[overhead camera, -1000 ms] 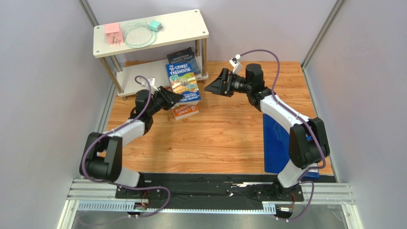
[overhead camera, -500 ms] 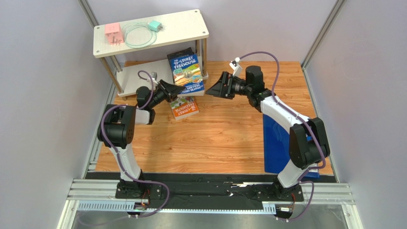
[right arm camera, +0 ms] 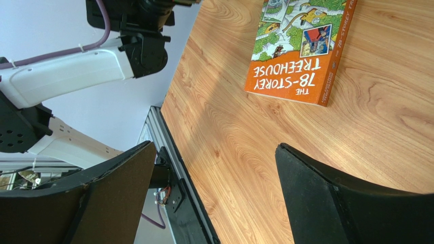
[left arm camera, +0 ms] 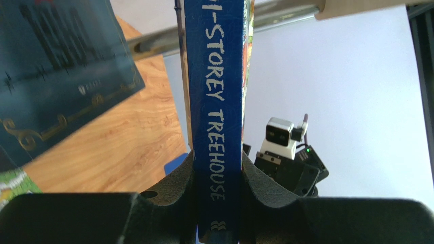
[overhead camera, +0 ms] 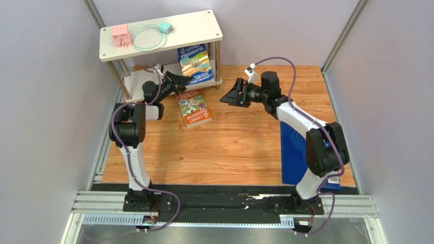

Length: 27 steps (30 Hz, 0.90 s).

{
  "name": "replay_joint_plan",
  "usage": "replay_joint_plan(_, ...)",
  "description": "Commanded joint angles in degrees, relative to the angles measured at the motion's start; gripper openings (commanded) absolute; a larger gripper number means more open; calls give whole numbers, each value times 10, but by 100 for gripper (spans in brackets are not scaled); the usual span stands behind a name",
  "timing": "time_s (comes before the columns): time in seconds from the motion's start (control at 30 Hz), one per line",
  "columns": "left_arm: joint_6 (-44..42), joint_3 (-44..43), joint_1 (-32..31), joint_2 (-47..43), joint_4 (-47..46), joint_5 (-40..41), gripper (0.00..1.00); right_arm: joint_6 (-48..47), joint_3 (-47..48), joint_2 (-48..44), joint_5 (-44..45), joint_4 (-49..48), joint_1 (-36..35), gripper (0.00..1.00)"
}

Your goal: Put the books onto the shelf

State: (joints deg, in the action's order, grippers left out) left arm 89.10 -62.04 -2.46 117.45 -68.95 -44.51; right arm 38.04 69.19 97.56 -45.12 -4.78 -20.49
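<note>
L end effector (left arm camera: 216,175) is clamped on bright blue book (left arm camera: 214,96), fingers either side of the spine nr its lower end; spine reads "-STOREY TREEHOUSE". Book is held tilted at the right end of shelf (overhead camera: 153,38), over the lower tier, top edge hidden under the upper board. Dark teal book (left arm camera: 61,66) sits beneath it. R end effector (overhead camera: 227,95) is wide open w/ nothing in it, hovering above bench (overhead camera: 239,147), apart from orange-green book (overhead camera: 195,109) lying flat on the bench nr the shelf. Pink box (overhead camera: 120,36) + teal charger (overhead camera: 165,27) are on the top tier.
</note>
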Motion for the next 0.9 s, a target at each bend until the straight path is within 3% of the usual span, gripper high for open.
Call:
replay_joint_plan(0.0,12,-83,11,16,-65,0,0,-16,-7,7,-8,-8,3,93)
replay_joint_plan(0.37,-34,-193,14,59,124,-2,0,-22,-22,6,-10,-5,5,93)
replay_joint_plan(0.57,-63,-182,14,60,181,24,0,-23,-27,5,-12,-6,8,93)
replay_joint_plan(0.7,-113,-221,14,64,285,11,5,-24,-33,1,-13,-6,11,93)
replay_joint_plan(0.87,-141,-250,14,63,347,14,13,-16,-36,4,-14,-14,13,93)
